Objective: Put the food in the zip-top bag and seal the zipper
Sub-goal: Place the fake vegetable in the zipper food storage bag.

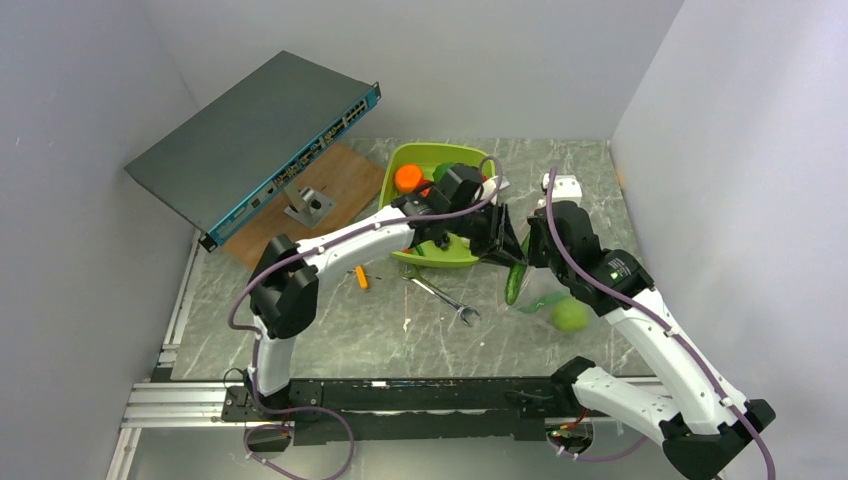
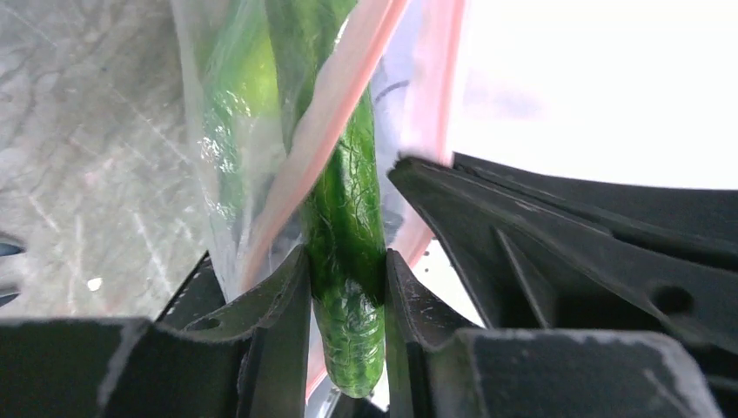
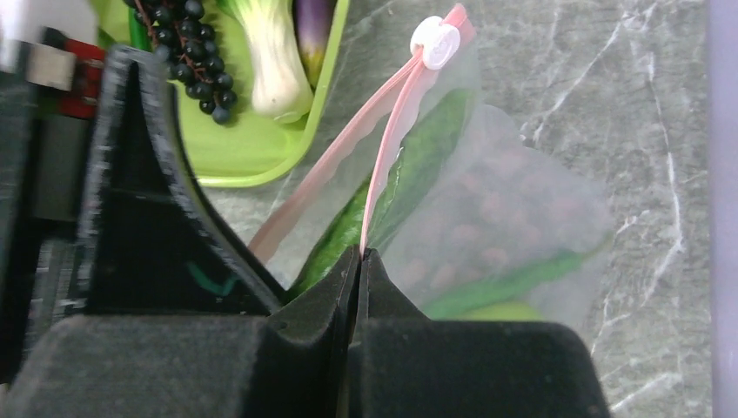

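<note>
A grey marbled surface (image 1: 400,330) fills the floor of a white-walled booth. Far to the left of both jaws, a grey network switch (image 1: 250,140) sits tilted on a stand over a wooden board (image 1: 330,190).

The left arm (image 1: 330,245) and right arm (image 1: 640,320) meet near the middle. Just behind them is a lime-green tub (image 1: 425,160).

The clear bag (image 3: 522,209) hangs from the right jaws. These are pressed together on one side of the pink zipper (image 3: 389,144), and the mouth gapes beside them. A white slider (image 3: 435,42) sits at the strip's far end.

The left jaws are clamped on the near end of the long cucumber (image 2: 348,226). Its other end runs away from them, between the two pink strips and into the bag.

A silver wrench (image 1: 440,298) lies on the surface below the left jaws. An orange-handled tool (image 1: 361,278) is further to their left.

The round green fruit (image 1: 570,316) shows through the plastic, low in the bag beneath the right jaws.

In the tub, behind the right jaws, lie bok choy (image 3: 274,61), grapes (image 3: 187,52), an eggplant (image 3: 311,30) and an orange (image 1: 406,178).
</note>
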Tool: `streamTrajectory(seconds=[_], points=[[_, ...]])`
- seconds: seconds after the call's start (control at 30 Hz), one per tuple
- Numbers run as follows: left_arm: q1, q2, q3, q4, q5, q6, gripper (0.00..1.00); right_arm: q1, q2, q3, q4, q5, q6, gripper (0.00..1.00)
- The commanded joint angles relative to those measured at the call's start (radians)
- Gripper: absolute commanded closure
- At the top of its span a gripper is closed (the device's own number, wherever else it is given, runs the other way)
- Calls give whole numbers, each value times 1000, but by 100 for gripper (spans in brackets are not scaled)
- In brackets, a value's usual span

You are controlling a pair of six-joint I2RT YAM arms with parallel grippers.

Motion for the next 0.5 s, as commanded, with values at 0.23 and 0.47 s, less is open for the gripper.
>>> streamTrajectory(seconds=[0.23, 0.47], points=[[-16, 13, 91, -196, -47, 234, 58, 14, -14, 31, 34, -41, -1, 100], [-16, -4, 111, -175, -46, 243, 28, 16, -10, 31, 26, -27, 5, 100]])
